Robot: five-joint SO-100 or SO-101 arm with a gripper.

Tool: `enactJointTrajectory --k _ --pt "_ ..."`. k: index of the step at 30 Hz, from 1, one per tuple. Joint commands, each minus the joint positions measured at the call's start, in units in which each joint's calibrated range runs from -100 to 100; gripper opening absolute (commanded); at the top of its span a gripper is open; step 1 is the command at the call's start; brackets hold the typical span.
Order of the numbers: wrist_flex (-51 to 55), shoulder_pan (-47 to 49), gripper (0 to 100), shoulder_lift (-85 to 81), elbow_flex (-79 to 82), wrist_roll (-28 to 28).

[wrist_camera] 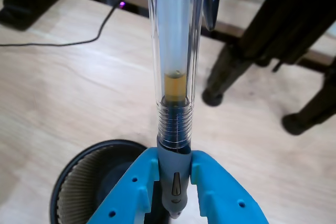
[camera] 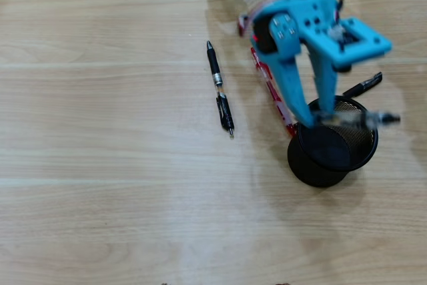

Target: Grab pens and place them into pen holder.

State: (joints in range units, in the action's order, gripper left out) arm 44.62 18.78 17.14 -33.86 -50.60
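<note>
In the overhead view my blue gripper [camera: 317, 117] is shut on the grey-and-clear pen [camera: 363, 119], which lies level over the rim of the black mesh pen holder [camera: 333, 148]. The wrist view shows my gripper [wrist_camera: 175, 157] clamping that pen [wrist_camera: 174, 61] by its grey grip, with the holder [wrist_camera: 84, 182] below and to the left. A black pen with a silver band [camera: 219, 89] lies on the table left of the arm. A red-and-clear pen [camera: 269, 87] lies partly under the arm. An all-black pen [camera: 363, 86] rests just beyond the holder.
The wooden table [camera: 100, 165] stretches out to the left and front. In the wrist view, dark tripod-like legs [wrist_camera: 236, 61] stand on the table at the right, and a black cable [wrist_camera: 100, 24] runs across the far left.
</note>
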Motion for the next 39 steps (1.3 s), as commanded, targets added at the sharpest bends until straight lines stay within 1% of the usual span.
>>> enactJointTrajectory --k 1,5,6,8,12,14,17,19,22,26,27,28,29,31,33,34,36,37,38,39 --pt "-7.87 3.96 2 -0.32 8.83 -4.65" --pt "-18.36 6.05 2 -0.32 21.42 -5.91" --pt "-24.55 6.86 2 -0.66 28.66 -7.06" --pt "-30.31 7.51 2 -0.74 35.90 -8.26" --pt "-40.53 7.99 2 -0.74 46.59 -8.31" --pt "-45.18 7.91 6 -0.82 49.21 -8.21" --pt "-51.79 7.83 19 -0.82 51.02 -6.90" --pt "-55.66 7.67 25 -0.91 50.75 -5.18" --pt "-59.36 7.59 25 -2.26 49.30 -4.18" --pt "-59.10 7.18 25 -6.49 49.12 -3.92" --pt "-58.76 7.02 25 -7.76 49.21 -3.03" --pt "-54.63 6.30 26 -11.14 48.21 0.26" --pt "-50.59 5.89 26 -13.08 46.68 1.99" --pt "-36.49 5.01 26 -17.48 42.24 5.02" --pt "-14.32 2.51 26 -21.03 35.36 7.63" --pt "-0.40 1.14 26 -22.30 31.74 8.21" --pt "25.90 -3.54 26 -22.63 26.12 8.15" --pt "36.22 -5.72 25 -21.87 24.86 7.89" --pt "43.01 -9.27 25 -20.35 25.49 8.57" --pt "43.26 -10.56 25 -18.91 25.85 9.04"
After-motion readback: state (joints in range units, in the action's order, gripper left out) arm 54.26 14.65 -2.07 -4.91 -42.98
